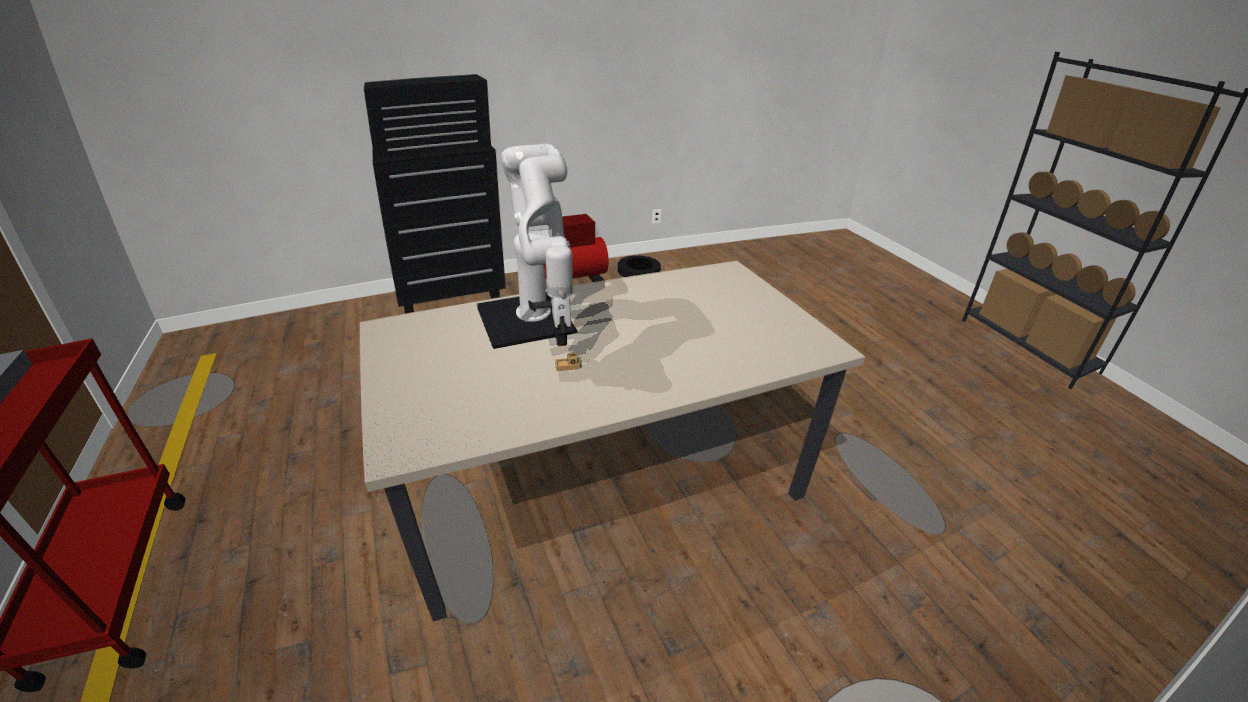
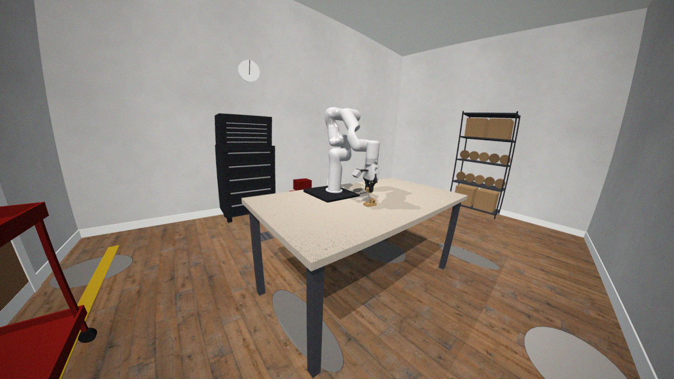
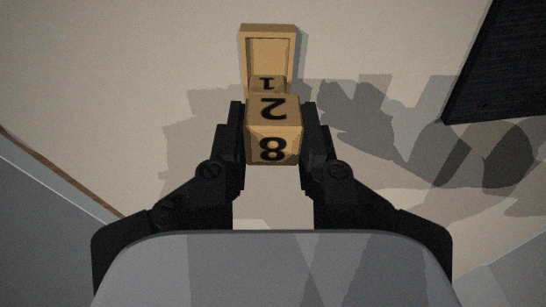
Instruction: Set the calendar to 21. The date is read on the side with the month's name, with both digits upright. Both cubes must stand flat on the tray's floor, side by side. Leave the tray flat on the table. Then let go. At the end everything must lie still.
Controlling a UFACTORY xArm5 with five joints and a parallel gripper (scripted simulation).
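Note:
My gripper (image 1: pixel 562 340) (image 3: pixel 272 121) is shut on a wooden cube (image 2: pixel 367 189) (image 3: pixel 287 153). In the wrist view the cube shows a 2 and, on the face below it in the picture, an 8; both digits look upside down there. The gripper holds this cube above the table, near the tray. The wooden tray (image 1: pixel 562 367) (image 2: pixel 369 204) (image 3: pixel 268 28) lies on the table. A second cube (image 1: pixel 573 358) (image 2: pixel 372 200) (image 3: pixel 256 83) is in one end of the tray and shows a 1; the held cube hides part of it. The tray's other end is empty. The month's name cannot be made out.
The arm's black base plate (image 1: pixel 514 331) (image 2: pixel 325 195) (image 3: pixel 505 66) is on the table (image 1: pixel 453 392) (image 2: pixel 301 221) behind the tray. A black tool cabinet (image 1: pixel 436 192) (image 2: pixel 244 164), a red cart (image 1: pixel 78 532) and a shelf rack (image 1: pixel 1108 240) (image 2: pixel 485 162) stand away from the table.

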